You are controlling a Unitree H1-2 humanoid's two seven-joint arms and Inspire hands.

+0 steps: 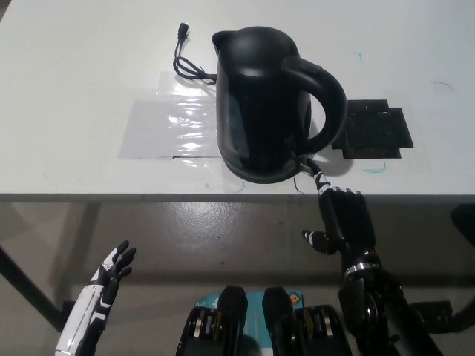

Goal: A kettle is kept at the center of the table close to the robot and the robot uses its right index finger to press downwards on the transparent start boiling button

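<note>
One kettle (pixel 263 104) stands on our white desk (pixel 89 59), near the front edge and about midway across, black, upright, with its spout toward the far left and its handle (pixel 326 96) arching to the right. One black cord (pixel 187 65) with a plug lies just behind it on the left. One clear plastic sheet (pixel 167 127) is stuck flat on the desk, running from the kettle's base out to the left. One black square pad (pixel 373 132) lies flat to the right of the handle, apart from the kettle. A few faint pen marks dot the desk top.

We count two hands. Our right hand (pixel 343 219) rises from the lower right in front of the desk edge; one finger (pixel 318 176) is stretched forward, its tip at the foot of the handle by the kettle's base, while the others are curled in and the thumb sticks out to the side. We cannot make out the clear button itself, nor whether the fingertip truly touches it. Our left hand (pixel 111 274) is held up at the lower left, in front of the desk edge, holding nothing, fingers straight and slightly apart.

Nothing lies between the right hand and the kettle.
</note>
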